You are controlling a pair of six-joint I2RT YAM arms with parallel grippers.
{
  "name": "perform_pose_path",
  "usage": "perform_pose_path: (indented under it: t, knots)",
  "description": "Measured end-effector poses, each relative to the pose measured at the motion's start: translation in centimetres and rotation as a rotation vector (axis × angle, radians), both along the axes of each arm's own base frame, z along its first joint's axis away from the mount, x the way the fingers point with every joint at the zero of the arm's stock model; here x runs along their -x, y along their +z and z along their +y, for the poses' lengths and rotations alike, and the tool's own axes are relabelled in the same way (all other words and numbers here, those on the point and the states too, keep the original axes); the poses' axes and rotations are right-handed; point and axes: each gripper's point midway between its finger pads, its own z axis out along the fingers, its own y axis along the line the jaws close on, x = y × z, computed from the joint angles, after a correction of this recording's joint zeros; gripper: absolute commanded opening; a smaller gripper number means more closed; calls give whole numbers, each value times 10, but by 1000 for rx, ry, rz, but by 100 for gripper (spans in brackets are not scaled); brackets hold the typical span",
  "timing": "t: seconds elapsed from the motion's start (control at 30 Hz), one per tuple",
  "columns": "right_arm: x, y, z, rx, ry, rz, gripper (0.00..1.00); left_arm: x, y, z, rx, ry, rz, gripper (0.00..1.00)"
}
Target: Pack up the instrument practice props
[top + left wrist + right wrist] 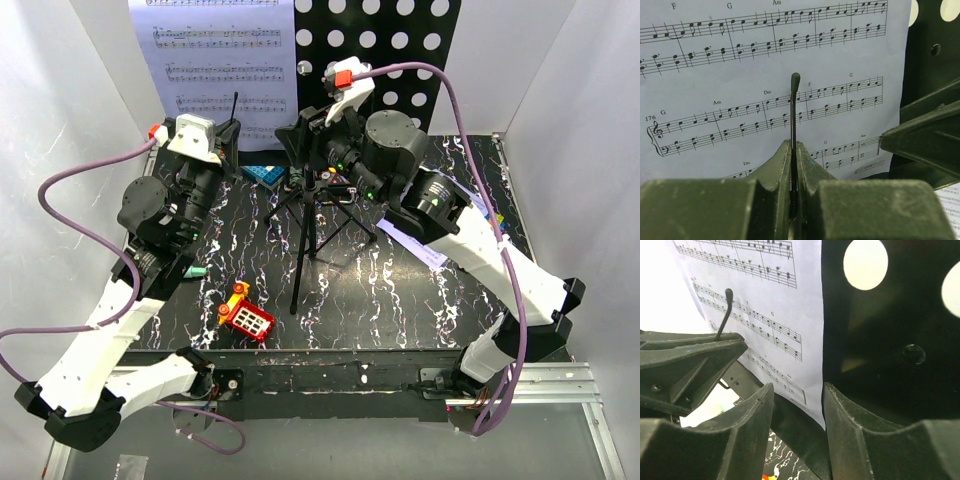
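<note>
The white sheet-music page (220, 60) stands upright against the left half of the music stand's hole-punched desk (400, 50) at the far edge of the table (400, 300), straight ahead of both arms. The left claw (793, 150) is clenched on the thin black retaining wire (794, 100), which rises vertically in front of the page's lower middle. The right claw (797, 390) is released. Its jaws stand apart and straddle the page's lower right corner where it meets the desk's ledge, with the page's free right edge running straight up from that gap. The right arm is therefore nearer to that edge, so drawing the page out probably falls to it, likely while the left holds the wire off the paper.
</note>
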Motion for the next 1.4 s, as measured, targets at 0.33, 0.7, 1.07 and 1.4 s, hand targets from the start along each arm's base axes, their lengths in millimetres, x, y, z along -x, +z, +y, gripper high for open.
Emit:
perform_pose_path:
  t: [0.33, 0.7, 1.07, 1.4]
  knots:
    - [-4, -7, 1, 5, 7, 29, 35, 6, 2, -2, 9, -31, -25, 0]
    - [-3, -7, 4, -8, 35, 40, 1, 8, 2, -3, 10, -39, -31, 0]
    - [4, 0, -4, -18, 42, 34, 1, 7, 0, -2, 8, -29, -29, 0]
    - [46, 21, -81, -21, 19, -15, 1, 5, -2, 1, 3, -7, -33, 0]
